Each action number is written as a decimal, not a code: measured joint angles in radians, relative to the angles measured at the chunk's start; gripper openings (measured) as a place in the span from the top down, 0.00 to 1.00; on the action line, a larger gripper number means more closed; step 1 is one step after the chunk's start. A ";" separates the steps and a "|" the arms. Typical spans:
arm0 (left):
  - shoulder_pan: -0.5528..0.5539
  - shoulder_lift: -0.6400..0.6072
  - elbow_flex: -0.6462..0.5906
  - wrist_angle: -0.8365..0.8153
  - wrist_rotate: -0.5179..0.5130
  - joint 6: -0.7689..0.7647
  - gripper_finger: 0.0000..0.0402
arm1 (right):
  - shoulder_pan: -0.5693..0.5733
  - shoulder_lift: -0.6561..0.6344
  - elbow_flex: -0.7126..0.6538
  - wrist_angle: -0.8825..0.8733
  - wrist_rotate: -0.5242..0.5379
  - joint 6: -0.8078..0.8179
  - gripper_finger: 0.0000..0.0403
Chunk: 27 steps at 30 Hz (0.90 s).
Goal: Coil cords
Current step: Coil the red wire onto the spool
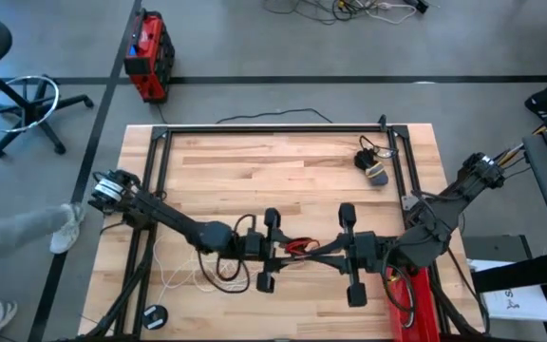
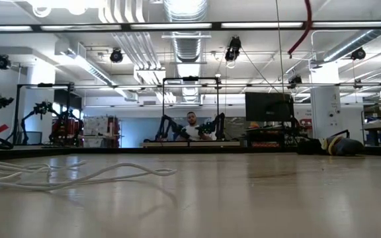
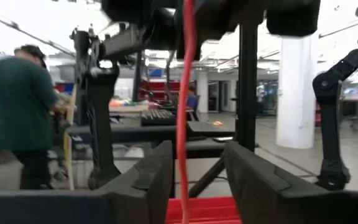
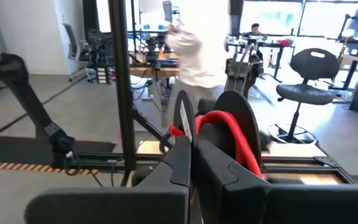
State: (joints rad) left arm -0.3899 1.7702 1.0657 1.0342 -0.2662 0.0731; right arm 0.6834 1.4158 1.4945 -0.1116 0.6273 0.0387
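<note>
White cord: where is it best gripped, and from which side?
Likely from above, where the white cord arches slackly off the table on its left side. The left gripper is nearest; the right gripper holds the red cord.

Crowded near middle, open far half

Both grippers, left [image 1: 275,249] and right [image 1: 342,245], face each other with the red cord [image 1: 297,247] strung between; white cord [image 1: 174,275] clutters the left near side. The far boards lie open except a black coil [image 1: 373,166].
</note>
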 joint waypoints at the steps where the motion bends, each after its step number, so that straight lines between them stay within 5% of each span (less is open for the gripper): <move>1: 0.007 0.013 0.000 0.008 0.019 -0.021 0.65 | 0.000 0.000 0.001 0.001 0.000 -0.005 1.00; 10: 0.028 0.104 0.036 0.037 0.127 -0.084 0.59 | 0.001 0.000 0.001 -0.012 0.000 -0.010 1.00; 27: 0.027 0.213 0.174 -0.137 0.127 -0.084 0.82 | 0.021 0.000 0.001 -0.019 0.001 -0.006 1.00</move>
State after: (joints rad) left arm -0.3630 1.9831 1.2399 0.8967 -0.1395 -0.0105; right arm 0.7049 1.4155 1.4956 -0.1305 0.6283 0.0326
